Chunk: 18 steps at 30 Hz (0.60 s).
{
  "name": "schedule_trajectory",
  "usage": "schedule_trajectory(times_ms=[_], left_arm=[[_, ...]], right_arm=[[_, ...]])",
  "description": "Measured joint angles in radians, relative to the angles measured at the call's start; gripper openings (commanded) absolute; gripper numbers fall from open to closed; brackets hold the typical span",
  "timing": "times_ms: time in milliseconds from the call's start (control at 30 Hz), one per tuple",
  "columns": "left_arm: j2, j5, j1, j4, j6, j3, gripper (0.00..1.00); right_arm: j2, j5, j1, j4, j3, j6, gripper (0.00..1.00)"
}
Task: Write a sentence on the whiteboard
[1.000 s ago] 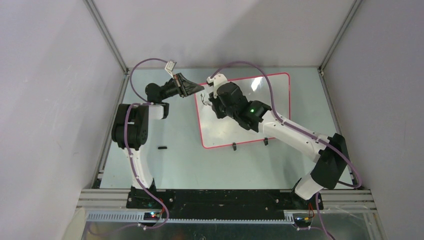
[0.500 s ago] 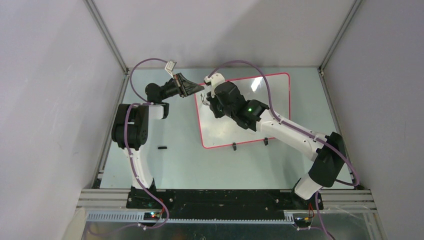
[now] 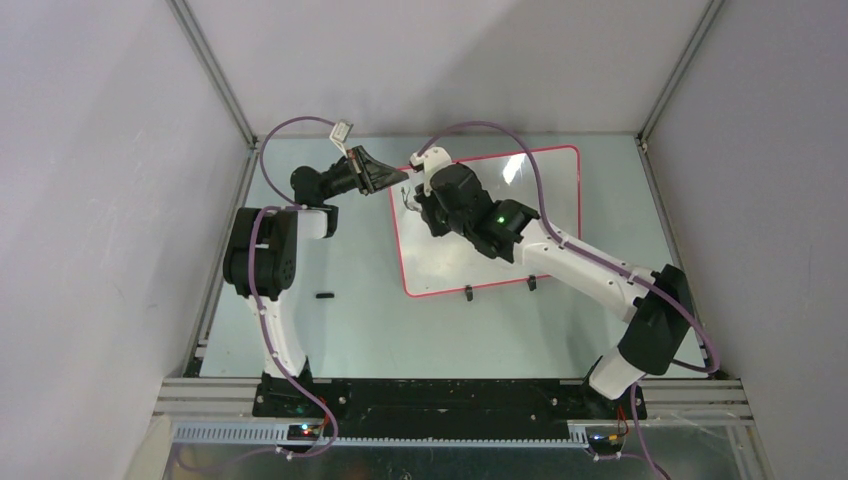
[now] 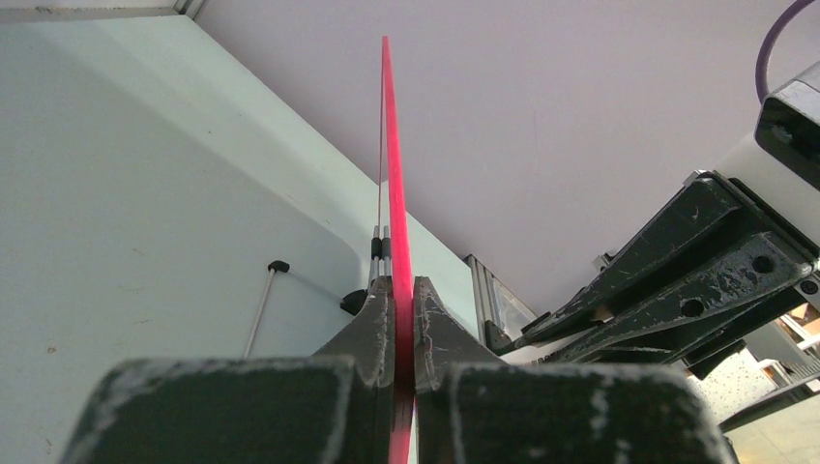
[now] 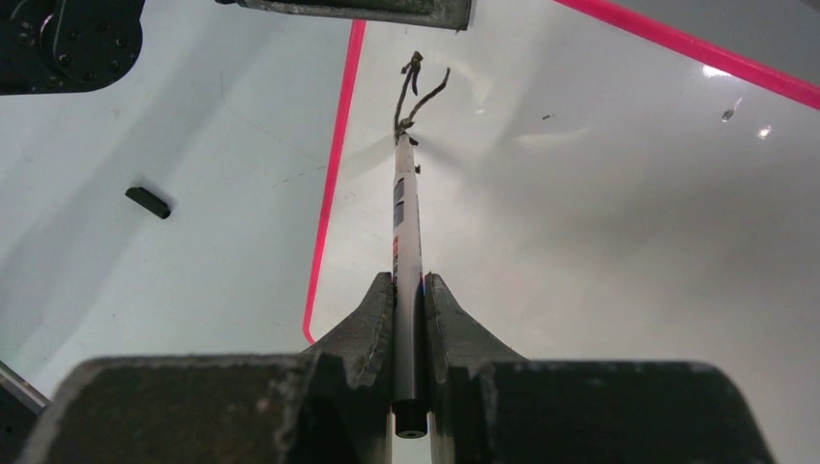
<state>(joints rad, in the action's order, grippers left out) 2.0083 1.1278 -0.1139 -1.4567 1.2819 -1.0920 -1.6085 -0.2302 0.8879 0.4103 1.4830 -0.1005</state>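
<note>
Broadly, the pale green table (image 3: 350, 320) fills the enclosure floor, and the whiteboard (image 3: 450, 265) is tilted up over its far middle part, its red-pink rim all around and two black clip feet (image 3: 468, 293) on its near edge. Both arms reach to the board's far left corner. The left gripper (image 4: 396, 290) comes in from the left with its fingers pressed together on the rim, the board seen edge-on between them in the wrist view. The right gripper (image 5: 408, 285) hangs over the same corner, pinching a slim white marker (image 5: 406, 251) whose tip touches the white surface. Of the sentence (image 5: 416, 92) only a few thin black strokes show at the tip, too few to read. A small black piece (image 3: 324, 295) lies on the table left of the board, well apart from it.
</note>
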Motion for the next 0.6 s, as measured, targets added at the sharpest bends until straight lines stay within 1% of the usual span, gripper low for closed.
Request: schedule_trajectory(times_ms=[600], left_arm=[[0.0, 0.0, 0.0, 0.0, 0.0, 0.0, 0.0]], right_arm=[[0.049, -0.003, -0.022, 0.005, -0.061, -0.004, 0.0]])
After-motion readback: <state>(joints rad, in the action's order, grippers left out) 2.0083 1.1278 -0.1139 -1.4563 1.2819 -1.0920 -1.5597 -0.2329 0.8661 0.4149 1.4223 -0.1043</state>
